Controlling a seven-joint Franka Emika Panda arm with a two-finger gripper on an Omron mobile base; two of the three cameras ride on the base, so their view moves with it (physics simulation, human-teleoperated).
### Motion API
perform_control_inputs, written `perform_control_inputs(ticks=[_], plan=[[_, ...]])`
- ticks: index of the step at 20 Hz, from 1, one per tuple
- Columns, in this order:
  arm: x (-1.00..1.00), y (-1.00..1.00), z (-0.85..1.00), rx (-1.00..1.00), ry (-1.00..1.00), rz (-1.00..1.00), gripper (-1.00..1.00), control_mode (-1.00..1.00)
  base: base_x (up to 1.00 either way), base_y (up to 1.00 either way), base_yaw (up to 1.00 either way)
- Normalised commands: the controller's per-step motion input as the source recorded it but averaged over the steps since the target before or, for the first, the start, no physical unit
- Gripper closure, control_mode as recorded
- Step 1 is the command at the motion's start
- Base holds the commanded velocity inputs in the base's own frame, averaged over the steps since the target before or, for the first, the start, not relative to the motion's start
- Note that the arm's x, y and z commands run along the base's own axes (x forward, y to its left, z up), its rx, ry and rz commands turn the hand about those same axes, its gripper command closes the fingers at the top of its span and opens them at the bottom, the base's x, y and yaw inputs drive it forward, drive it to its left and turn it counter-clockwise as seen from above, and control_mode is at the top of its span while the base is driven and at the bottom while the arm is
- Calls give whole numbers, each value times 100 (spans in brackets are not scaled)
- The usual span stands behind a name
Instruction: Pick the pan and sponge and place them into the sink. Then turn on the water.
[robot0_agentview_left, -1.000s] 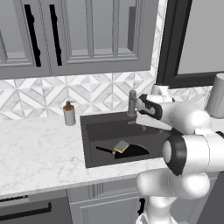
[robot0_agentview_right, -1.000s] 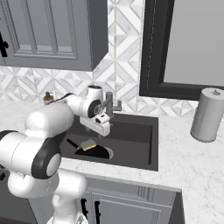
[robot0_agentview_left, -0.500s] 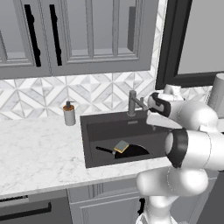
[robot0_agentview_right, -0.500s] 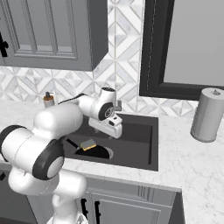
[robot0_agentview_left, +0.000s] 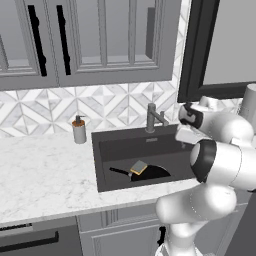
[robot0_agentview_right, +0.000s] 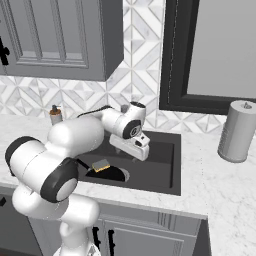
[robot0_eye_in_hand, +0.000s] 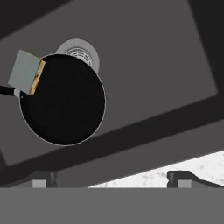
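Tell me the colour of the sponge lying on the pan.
Yellow sponge, pale grey scrub layer; clearest in the right base view.

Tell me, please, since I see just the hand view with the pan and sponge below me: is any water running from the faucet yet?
Observer: No. In the left base view the faucet stands behind the sink with no stream falling from it.
Operator: Thank you. Where is the gripper relative to that faucet?
Observer: In the left base view the hand is to the faucet's right, over the sink's right end and apart from the faucet; the gripper has its fingertips spread with nothing between them.
Operator: Is anything else standing near the sink?
Observer: Yes, a soap dispenser on the counter to the sink's left, and a grey canister to its right.
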Motion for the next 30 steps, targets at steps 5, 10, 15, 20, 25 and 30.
perform_control_inputs(ticks=[5, 10, 15, 20, 25, 30], plan=[[0, -1, 0, 0, 0, 0, -100, -100, 0, 0, 0], [1, 0, -2, 1, 0, 0, -100, -100, 0, 0, 0], [6, -7, -5, 19, -11, 0, -100, -100, 0, 0, 0], [19, 0, 0, 15, -17, 0, -100, -100, 0, 0, 0], [29, 0, 2, 12, -13, 0, -100, -100, 0, 0, 0], [27, 0, 2, 13, -4, 0, -100, -100, 0, 0, 0]])
